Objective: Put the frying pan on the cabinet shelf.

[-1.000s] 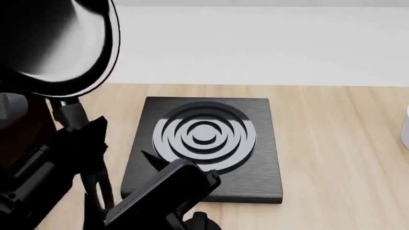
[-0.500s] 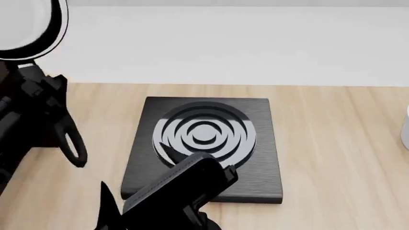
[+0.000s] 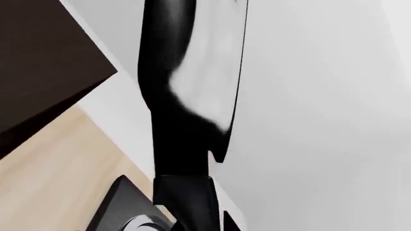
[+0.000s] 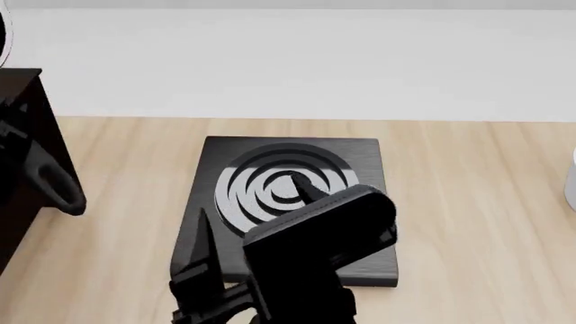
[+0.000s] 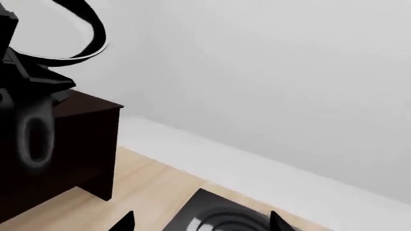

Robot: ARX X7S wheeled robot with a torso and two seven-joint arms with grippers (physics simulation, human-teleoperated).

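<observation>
Above the wooden table [image 4: 468, 202], the left gripper [image 3: 186, 192] pinches the frying pan [image 3: 192, 72] by its handle.

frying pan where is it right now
The frying pan is held up in the air at the far left of the scene, above the dark cabinet and left of the burner plate; its handle loop hangs beside the cabinet.
</observation>
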